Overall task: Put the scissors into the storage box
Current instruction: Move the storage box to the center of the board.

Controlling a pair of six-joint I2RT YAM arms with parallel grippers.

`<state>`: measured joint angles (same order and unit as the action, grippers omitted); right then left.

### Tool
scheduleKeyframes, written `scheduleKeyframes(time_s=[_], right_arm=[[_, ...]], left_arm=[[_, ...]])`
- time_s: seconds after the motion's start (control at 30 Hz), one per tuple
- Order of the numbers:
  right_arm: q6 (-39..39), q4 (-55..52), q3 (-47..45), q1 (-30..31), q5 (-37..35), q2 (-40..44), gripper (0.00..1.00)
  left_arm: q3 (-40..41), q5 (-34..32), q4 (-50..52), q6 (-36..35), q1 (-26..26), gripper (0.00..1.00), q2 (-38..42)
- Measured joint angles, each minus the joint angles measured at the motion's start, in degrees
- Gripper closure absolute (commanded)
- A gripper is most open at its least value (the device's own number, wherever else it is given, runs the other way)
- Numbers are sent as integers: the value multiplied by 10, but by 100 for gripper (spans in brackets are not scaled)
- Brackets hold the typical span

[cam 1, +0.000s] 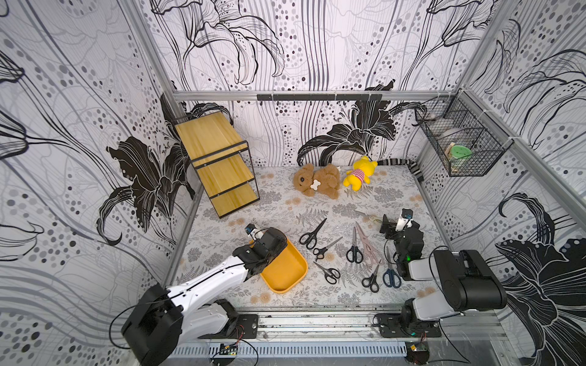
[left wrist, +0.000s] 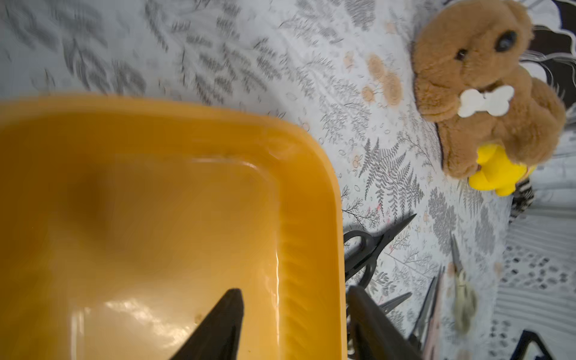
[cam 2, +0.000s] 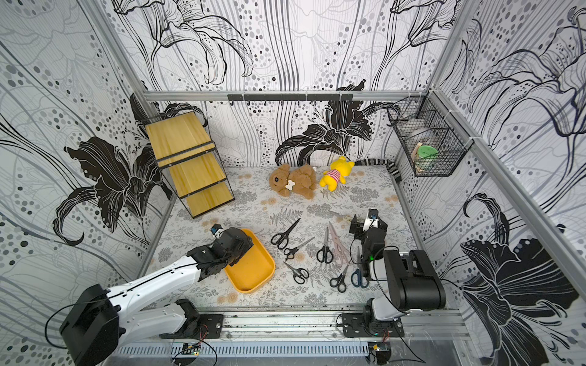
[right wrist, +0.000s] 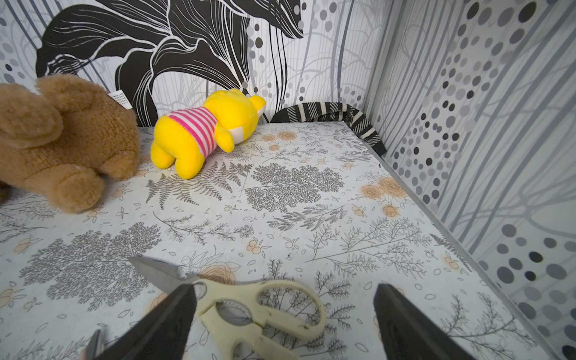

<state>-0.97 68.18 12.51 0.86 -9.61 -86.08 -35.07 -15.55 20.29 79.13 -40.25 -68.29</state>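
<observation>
- The scissors lie on the flowered table cover [cam 1: 285, 202], all outside the storage box [cam 1: 285, 272], with steel blades and handles of different colour.
- A large black pair [cam 1: 312, 234] and a small black pair [cam 1: 325, 248] lie just beside the box, on its right.
- Another black pair [cam 1: 329, 272] lies near the box's front corner.
- Further right, a black pair [cam 1: 354, 248] and a long pinkish pair [cam 1: 367, 245] lie side by side, blades pointing to the back wall.
- In front of these lie a small black pair [cam 1: 371, 279] and a dark blue pair [cam 1: 390, 272].
- The cream pair [right wrist: 265, 322] lies flat and alone behind them, with short toothed blades and stained handles.
- The storage box is a shallow orange-yellow tray with rounded corners and a shiny floor. It stands at an angle at the front left of the table.
- My left gripper [left wrist: 294, 290] is closing over the box's wall: one finger inside, one outside.
- My right gripper [right wrist: 284, 286] stands wide apart above the cream pair and holds nothing.
- A brown plush dog [cam 1: 317, 180] and a yellow plush toy [cam 1: 360, 172] lie at the back wall, well apart from the scissors.
</observation>
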Motion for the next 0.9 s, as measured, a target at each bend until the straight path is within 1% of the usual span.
scheduleKeyframes(time_s=[0.07, 0.2, 0.27, 0.37, 0.43, 0.53, 0.63, 0.7, 0.77, 0.9], right_arm=[[0, 0, 0, 0, 0, 0, 5], [0, 0, 0, 0, 0, 0, 5], [0, 0, 0, 0, 0, 0, 5], [0, 0, 0, 0, 0, 0, 5], [0, 0, 0, 0, 0, 0, 5], [0, 0, 0, 0, 0, 0, 5], [0, 0, 0, 0, 0, 0, 5], [0, 0, 0, 0, 0, 0, 5], [0, 0, 0, 0, 0, 0, 5], [0, 0, 0, 0, 0, 0, 5]], left_arm=[[3, 1, -1, 49, -10, 71, -14], [21, -9, 1, 144, -17, 71, -15], [23, -22, 6, 173, -16, 69, -19], [16, -39, 5, 185, 4, 68, -50], [8, -48, -2, 174, 26, 68, -82], [-17, -78, 0, 139, 46, 67, -132], [-68, -102, -3, 91, 50, 65, -180], [-103, -108, -19, 50, 50, 62, -210], [-126, -108, -41, 12, 50, 59, -234], [-174, -99, -75, -54, 49, 56, -289]])
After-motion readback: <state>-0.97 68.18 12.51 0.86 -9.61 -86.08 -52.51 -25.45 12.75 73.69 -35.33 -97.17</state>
